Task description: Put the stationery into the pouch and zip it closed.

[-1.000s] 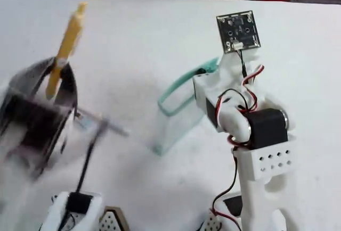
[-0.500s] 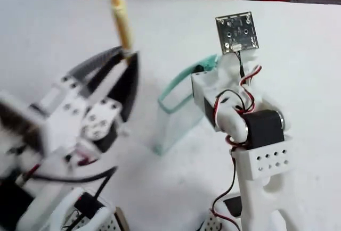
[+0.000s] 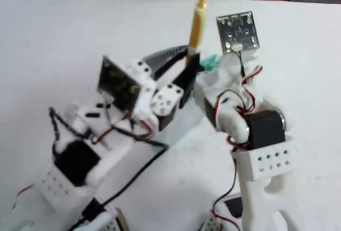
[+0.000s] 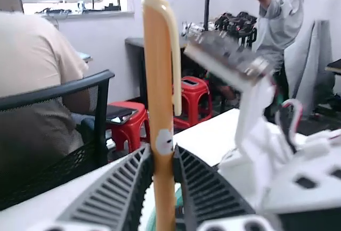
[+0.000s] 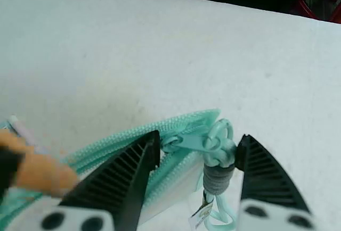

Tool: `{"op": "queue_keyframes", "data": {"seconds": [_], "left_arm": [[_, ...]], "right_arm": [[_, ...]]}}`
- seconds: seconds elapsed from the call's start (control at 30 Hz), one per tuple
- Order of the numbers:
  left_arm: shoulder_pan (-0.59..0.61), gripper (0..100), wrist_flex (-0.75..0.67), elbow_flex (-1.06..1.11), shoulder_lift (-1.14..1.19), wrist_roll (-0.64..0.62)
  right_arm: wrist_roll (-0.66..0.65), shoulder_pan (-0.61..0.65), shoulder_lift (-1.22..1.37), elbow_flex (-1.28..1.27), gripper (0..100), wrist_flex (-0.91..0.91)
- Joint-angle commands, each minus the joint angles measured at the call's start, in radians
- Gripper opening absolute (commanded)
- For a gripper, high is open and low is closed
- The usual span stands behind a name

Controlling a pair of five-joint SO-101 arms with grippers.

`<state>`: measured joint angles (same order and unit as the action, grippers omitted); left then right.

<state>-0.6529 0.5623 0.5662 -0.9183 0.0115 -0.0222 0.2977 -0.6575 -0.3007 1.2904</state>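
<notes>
The pen (image 3: pixel 197 26), likely light, stiff and slippery, stands upright at upper centre of the high view, pinched below its clip by the left gripper (image 4: pixel 162 170), beside the limp pouch (image 5: pixel 184 123), its zip end lying between the spread jaws of the right gripper (image 5: pixel 198 141).

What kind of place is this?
Probably a robotics lab or workshop in an office-like room: a white table carries small robot arms, and behind it stand red stools and a black mesh office chair.
</notes>
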Motion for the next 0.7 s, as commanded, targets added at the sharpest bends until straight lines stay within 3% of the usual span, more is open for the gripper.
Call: {"op": "queue_keyframes", "data": {"seconds": [0.0,0.2,0.57,0.67], "left_arm": [[0.035,2,-0.046,0.031,0.007,-0.003],[0.076,2,-0.037,0.046,0.007,-0.008],[0.077,3,0.118,0.072,-0.039,-0.009],[0.073,7,0.149,0.098,-0.113,-0.009]], "right_arm": [[-0.006,-0.01,0.005,-0.041,23.0,0.004],[-0.006,-0.01,0.005,-0.044,23.0,0.004],[-0.006,-0.079,0.005,-0.041,23.0,-0.001],[-0.006,-0.076,0.005,-0.043,23.0,-0.001]]}}
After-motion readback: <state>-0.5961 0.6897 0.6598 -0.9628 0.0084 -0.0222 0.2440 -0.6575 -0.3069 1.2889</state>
